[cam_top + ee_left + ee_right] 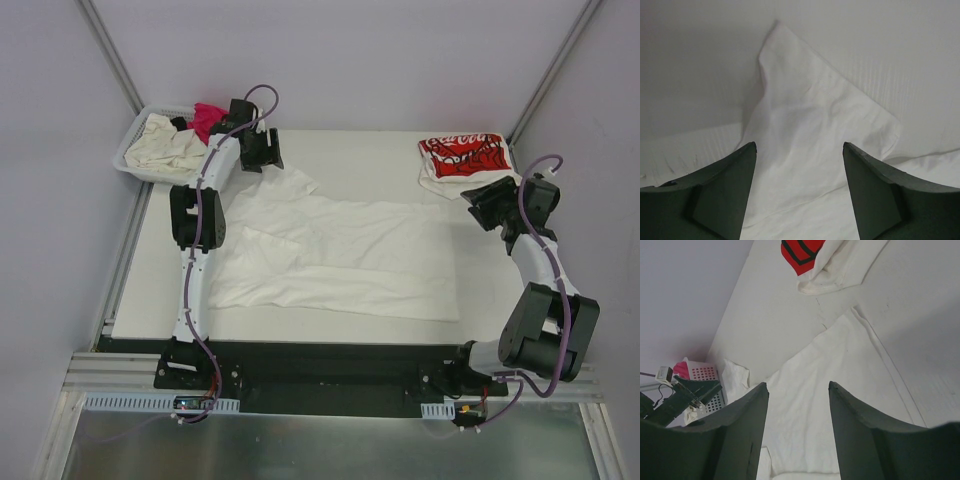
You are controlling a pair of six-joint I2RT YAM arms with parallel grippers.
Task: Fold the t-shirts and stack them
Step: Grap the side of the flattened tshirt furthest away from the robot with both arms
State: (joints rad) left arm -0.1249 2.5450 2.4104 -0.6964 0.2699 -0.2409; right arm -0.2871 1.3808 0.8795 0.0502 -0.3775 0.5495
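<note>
A large plain white t-shirt (340, 250) lies spread flat across the middle of the table, one sleeve (297, 185) pointing to the back left. My left gripper (265, 152) hovers over that sleeve (805, 110); it is open (799, 145) with only cloth below and nothing between its fingers. My right gripper (482, 205) hangs above the shirt's right end, open (798, 385) and empty, looking along the white cloth (825, 390). A folded white shirt with red print (462, 158) sits at the back right corner (802, 252).
A white slotted basket (133, 152) stands off the table's back left corner (704, 374), holding a cream shirt (170, 148), a magenta one (207, 118) and something black. Grey walls and metal frame posts close in the left, right and back sides.
</note>
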